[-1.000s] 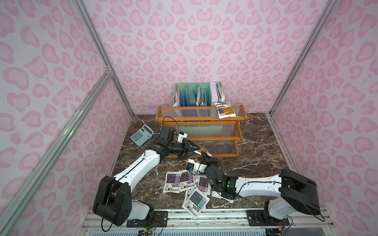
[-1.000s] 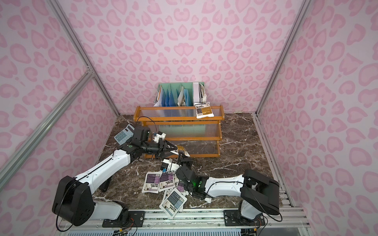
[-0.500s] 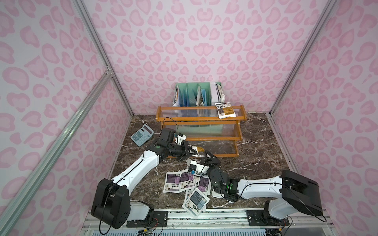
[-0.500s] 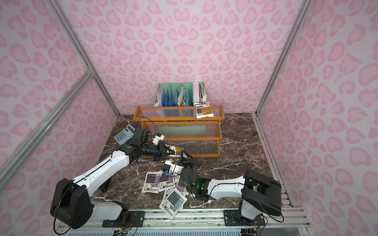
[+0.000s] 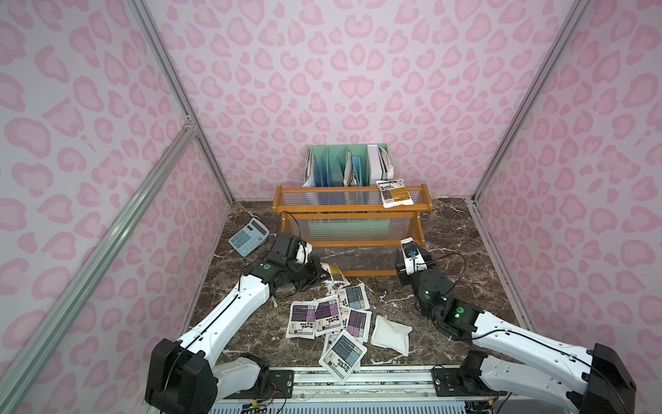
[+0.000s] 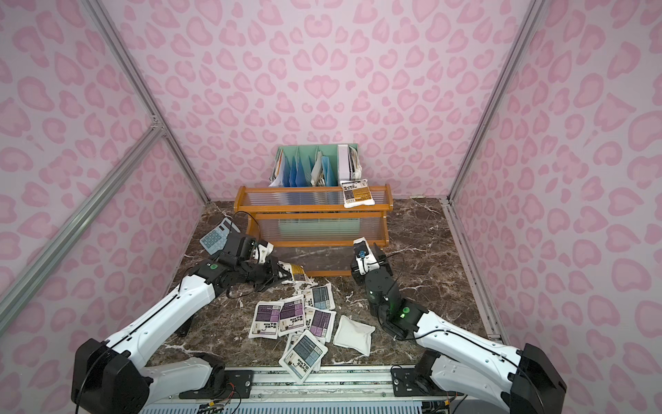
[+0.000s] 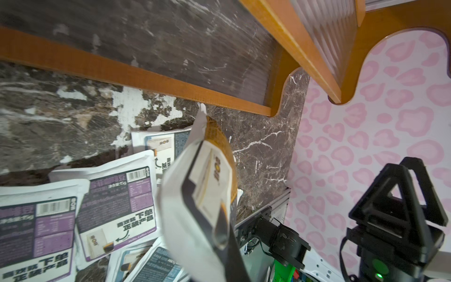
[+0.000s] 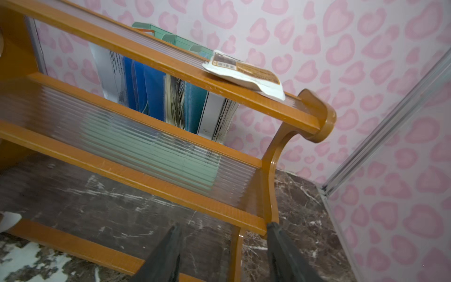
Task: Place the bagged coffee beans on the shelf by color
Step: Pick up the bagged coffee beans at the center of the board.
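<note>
One yellow pouch (image 7: 207, 185) is clenched in the left end effector (image 5: 323, 277), near the lowest tier of the shelf (image 5: 351, 209); the right end effector (image 8: 223, 256) stands released and empty. Next, I judge, lift it to the top tier.

The shelf (image 5: 351, 208) is orange-brown wood under a glossy varnish, and its tiers are clear ribbed plastic panels (image 8: 146, 149) that blur what lies behind them. The worktop (image 5: 476, 272) looks like polished dark-brown marble, white-veined, with a faint sheen. The yellow-orange pouch (image 7: 210, 185) has a smooth white film skin with a soft shine and a printed label. The white pouch (image 5: 390, 335) near the worktop's front edge looks matt and pillowy. The calculator (image 5: 249, 236) is light-blue plastic and the file rack (image 5: 336, 157) mint-green plastic. The arm shells (image 5: 229, 315) are smooth, glossy white plastic. The wall (image 5: 322, 71) is a matt pink print, framed by brushed silvery metal profiles (image 5: 107, 243).
</note>
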{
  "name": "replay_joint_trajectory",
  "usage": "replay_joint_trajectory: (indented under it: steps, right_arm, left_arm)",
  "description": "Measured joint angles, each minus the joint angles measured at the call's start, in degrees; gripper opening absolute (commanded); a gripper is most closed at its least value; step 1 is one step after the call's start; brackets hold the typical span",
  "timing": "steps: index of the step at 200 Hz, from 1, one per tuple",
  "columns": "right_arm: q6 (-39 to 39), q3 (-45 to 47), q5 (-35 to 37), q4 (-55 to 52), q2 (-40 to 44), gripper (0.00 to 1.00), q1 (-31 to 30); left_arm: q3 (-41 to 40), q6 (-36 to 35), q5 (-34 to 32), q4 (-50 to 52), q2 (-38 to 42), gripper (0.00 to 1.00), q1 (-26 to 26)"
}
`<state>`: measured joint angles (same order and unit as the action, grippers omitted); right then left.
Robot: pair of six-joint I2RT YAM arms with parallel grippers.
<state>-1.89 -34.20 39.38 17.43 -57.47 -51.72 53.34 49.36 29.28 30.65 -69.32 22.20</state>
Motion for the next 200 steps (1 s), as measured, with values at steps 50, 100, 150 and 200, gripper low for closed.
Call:
replay_joint_trajectory:
  steps: [50, 100, 150, 200]
  right_arm:
    - [13.5, -10.1, -13.2, -6.6, -8.5, 0.57, 5.1]
    - [20.3, -15.3, -25.6, -7.3, -14.1, 0.57, 6.2]
    - [24.2, -15.5, -34.5, -8.7, -15.7, 0.57, 7.1]
    - [26.2, -16.7, -38.8, -12.2, -16.0, 0.57, 7.2]
  left_arm:
    - [2.8, -4.0, -9.0, 8.3, 2.5, 0.0, 0.0]
    - [4.9, -7.3, -21.3, 17.8, 7.6, 0.0, 0.0]
    - [2.0, -7.2, -31.7, 19.8, 17.0, 0.0, -0.1]
    - [-4.8, -3.0, -36.2, 16.4, 20.8, 0.0, -0.1]
